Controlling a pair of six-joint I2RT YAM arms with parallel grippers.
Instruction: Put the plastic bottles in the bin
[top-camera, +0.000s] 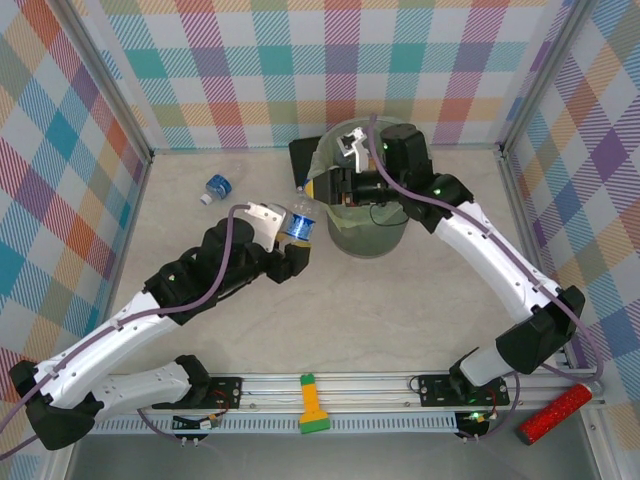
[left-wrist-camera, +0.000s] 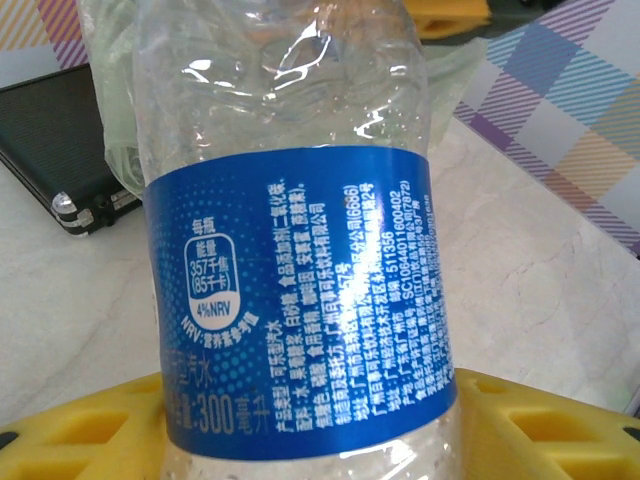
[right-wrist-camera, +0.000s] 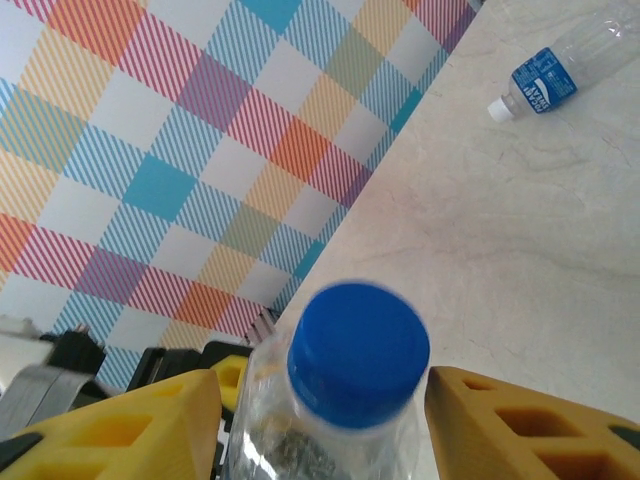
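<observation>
A clear plastic bottle (top-camera: 299, 222) with a blue label and blue cap is held tilted in the air to the left of the bin (top-camera: 372, 236), a round grey-green bucket lined with a bag. My left gripper (top-camera: 294, 248) is shut on its lower body; the label (left-wrist-camera: 300, 300) fills the left wrist view, with yellow fingers (left-wrist-camera: 540, 420) at both sides. My right gripper (top-camera: 318, 188) reaches over the bin's rim, and its yellow fingers (right-wrist-camera: 520, 420) are open around the bottle's neck just below the blue cap (right-wrist-camera: 358, 350). A second blue-labelled bottle (top-camera: 218, 186) (right-wrist-camera: 548, 72) lies on the table at the back left.
A flat black rectangular object (top-camera: 304, 155) (left-wrist-camera: 60, 150) lies to the left of the bin. A red glittery cylinder (top-camera: 556, 414) rests past the front right corner. A yellow-and-green block (top-camera: 312, 405) sits on the front rail. Checked walls enclose the table.
</observation>
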